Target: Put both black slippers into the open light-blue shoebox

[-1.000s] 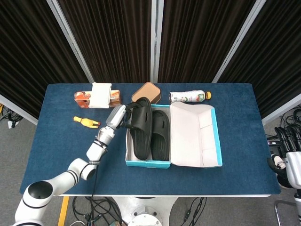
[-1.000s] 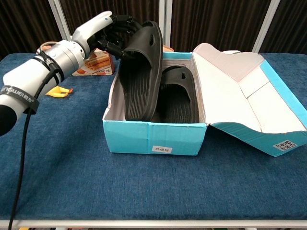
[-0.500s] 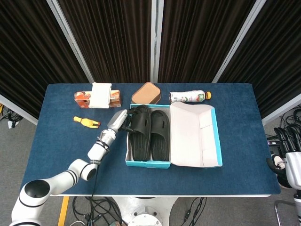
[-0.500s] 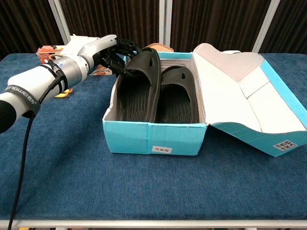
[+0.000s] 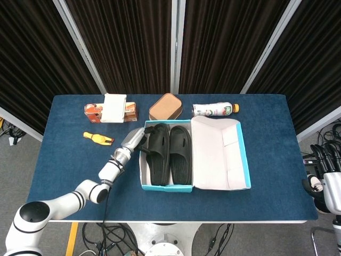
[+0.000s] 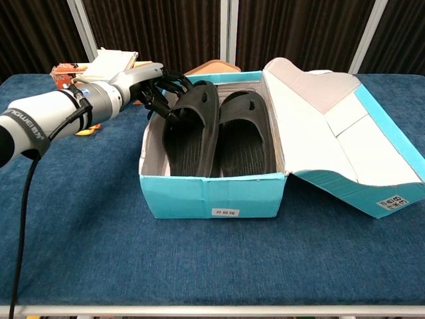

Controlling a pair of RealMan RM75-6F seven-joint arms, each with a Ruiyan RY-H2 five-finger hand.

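The light-blue shoebox stands open at the table's middle, its lid folded out to the right. Both black slippers lie flat side by side inside it, soles down: the left one and the right one. My left hand reaches over the box's left wall, and its dark fingers curl around the far edge of the left slipper. My right hand hangs off the table's right edge, fingers apart, holding nothing.
Behind the box lie a brown oval case and a bottle on its side. At the back left sits an orange carton with a white packet on it. A yellow toy lies by my left forearm.
The left slipper has gone from standing tilted above the box to lying flat inside it. My left hand came down with it, and the box shifted slightly left.
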